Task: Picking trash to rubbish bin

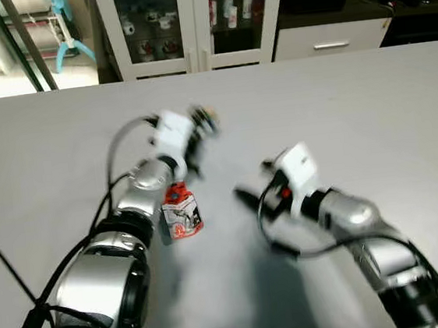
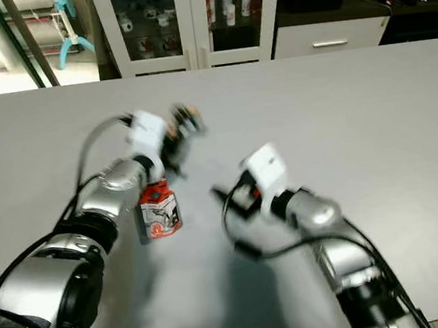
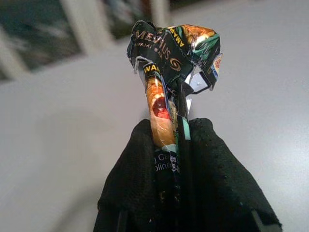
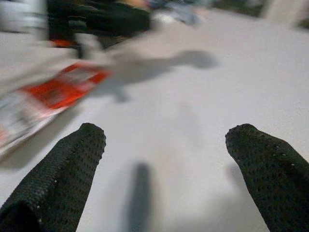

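Nearest, the right claw (image 4: 164, 159) hovers low over the grey table (image 1: 370, 109) with its two black fingers (image 4: 72, 169) spread apart and nothing between them. Just to its left, a red-and-white packet (image 1: 181, 215) lies on the table beside the left arm. Beyond it, the left claw (image 3: 176, 135) is raised and clenched on a crumpled dark-green wrapper (image 3: 174, 53), with glass-door cabinets (image 1: 188, 22) behind.

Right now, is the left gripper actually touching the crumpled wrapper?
Touching. The left wrist view shows the left gripper with both black fingers pinched shut on the crumpled wrapper, no gap visible.
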`<state>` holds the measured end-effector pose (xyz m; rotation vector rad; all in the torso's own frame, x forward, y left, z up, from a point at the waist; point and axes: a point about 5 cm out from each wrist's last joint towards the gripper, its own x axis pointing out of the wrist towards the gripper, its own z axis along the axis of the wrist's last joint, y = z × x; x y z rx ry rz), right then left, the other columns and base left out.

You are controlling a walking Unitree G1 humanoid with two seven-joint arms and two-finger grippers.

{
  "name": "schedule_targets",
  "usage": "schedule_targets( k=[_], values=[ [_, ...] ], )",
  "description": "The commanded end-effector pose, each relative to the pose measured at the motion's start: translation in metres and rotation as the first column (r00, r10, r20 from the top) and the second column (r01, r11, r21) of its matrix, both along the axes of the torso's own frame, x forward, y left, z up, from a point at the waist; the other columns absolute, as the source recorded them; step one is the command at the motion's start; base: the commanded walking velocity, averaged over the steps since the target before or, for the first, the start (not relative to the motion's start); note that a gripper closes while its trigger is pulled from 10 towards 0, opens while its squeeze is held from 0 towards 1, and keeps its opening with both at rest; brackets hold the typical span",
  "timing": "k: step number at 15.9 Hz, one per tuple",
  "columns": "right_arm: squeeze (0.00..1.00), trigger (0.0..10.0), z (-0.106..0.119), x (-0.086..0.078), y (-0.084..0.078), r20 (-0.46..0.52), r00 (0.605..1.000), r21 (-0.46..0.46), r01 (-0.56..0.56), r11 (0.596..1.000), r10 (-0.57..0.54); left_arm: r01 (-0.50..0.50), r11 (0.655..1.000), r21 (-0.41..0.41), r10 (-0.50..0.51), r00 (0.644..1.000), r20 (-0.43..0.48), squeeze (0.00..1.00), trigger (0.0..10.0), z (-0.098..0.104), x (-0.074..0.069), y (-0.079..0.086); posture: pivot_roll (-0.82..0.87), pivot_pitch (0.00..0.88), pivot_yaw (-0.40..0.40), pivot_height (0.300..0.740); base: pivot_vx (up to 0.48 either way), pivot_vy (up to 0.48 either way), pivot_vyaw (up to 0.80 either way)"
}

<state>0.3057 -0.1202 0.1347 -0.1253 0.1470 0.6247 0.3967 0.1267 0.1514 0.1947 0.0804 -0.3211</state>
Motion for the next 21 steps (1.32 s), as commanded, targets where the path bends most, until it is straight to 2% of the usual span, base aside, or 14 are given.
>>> schedule_targets(
  k=[1, 3, 5, 6, 7, 9, 11, 14, 17, 21],
  values=[
    [0.0, 10.0, 0.008, 0.011, -0.01, 0.053, 0.991, 0.02, 0.121, 0.992, -0.122, -0.073, 0.994, -0.078, 0.079, 0.994, 0.081, 0.0, 10.0, 0.016, 0.004, 0.005, -0.12, 0.064, -0.006, 0.74, 0.0, 0.0, 0.0],
    [0.0, 10.0, 0.021, 0.025, -0.015, 0.128, 0.947, 0.113, 0.281, 0.953, -0.294, -0.164, 0.977, -0.138, 0.187, 0.967, 0.173, 0.0, 10.0, 0.024, 0.003, 0.017, -0.11, 0.061, -0.012, 0.74, 0.0, 0.0, 0.0],
    [0.0, 10.0, 0.027, 0.032, -0.021, 0.169, 0.892, 0.166, 0.394, 0.904, -0.419, -0.194, 0.972, -0.133, 0.22, 0.951, 0.218, 0.0, 10.0, 0.025, 0.0, 0.023, -0.1, 0.057, -0.018, 0.74, 0.0, 0.0, 0.0],
    [0.0, 10.0, 0.029, 0.035, -0.028, 0.178, 0.84, 0.201, 0.478, 0.855, -0.512, -0.208, 0.969, -0.131, 0.234, 0.942, 0.239, 0.0, 10.0, 0.025, -0.002, 0.025, -0.09, 0.052, -0.022, 0.74, 0.0, 0.0, 0.0],
    [0.0, 10.0, 0.03, 0.038, -0.038, 0.17, 0.756, 0.278, 0.579, 0.766, -0.633, -0.242, 0.959, -0.148, 0.274, 0.922, 0.273, 0.0, 10.0, 0.024, -0.007, 0.029, -0.08, 0.047, -0.028, 0.74, 0.0, 0.0, 0.0],
    [0.0, 10.0, 0.029, 0.04, -0.035, 0.173, 0.752, 0.308, 0.573, 0.76, -0.637, -0.259, 0.951, -0.171, 0.299, 0.911, 0.284, 0.0, 10.0, 0.02, -0.012, 0.028, -0.08, 0.038, -0.037, 0.74, 0.0, 0.0, 0.0],
    [0.0, 10.0, 0.028, 0.041, -0.027, 0.194, 0.762, 0.321, 0.546, 0.774, -0.618, -0.338, 0.926, -0.171, 0.371, 0.9, 0.23, 0.0, 10.0, 0.002, -0.017, 0.029, -0.07, 0.022, -0.05, 0.74, 0.0, 0.0, 0.0],
    [0.0, 10.0, 0.03, 0.043, -0.03, 0.208, 0.739, 0.347, 0.557, 0.755, -0.641, -0.338, 0.924, -0.182, 0.375, 0.894, 0.244, 0.0, 10.0, 0.004, -0.019, 0.022, -0.08, 0.006, -0.055, 0.74, 0.0, 0.0, 0.0],
    [0.0, 10.0, 0.027, 0.044, -0.031, 0.209, 0.74, 0.348, 0.554, 0.756, -0.639, -0.312, 0.939, -0.141, 0.34, 0.899, 0.274, 0.0, 10.0, 0.005, -0.02, 0.015, -0.07, 0.0, -0.057, 0.74, 0.0, 0.0, 0.0],
    [0.0, 10.0, 0.024, 0.044, -0.028, 0.213, 0.749, 0.345, 0.543, 0.765, -0.627, -0.29, 0.947, -0.14, 0.319, 0.906, 0.28, 0.0, 10.0, 0.002, -0.024, 0.011, -0.07, 0.0, -0.057, 0.74, 0.0, 0.0, 0.0]
  ],
)
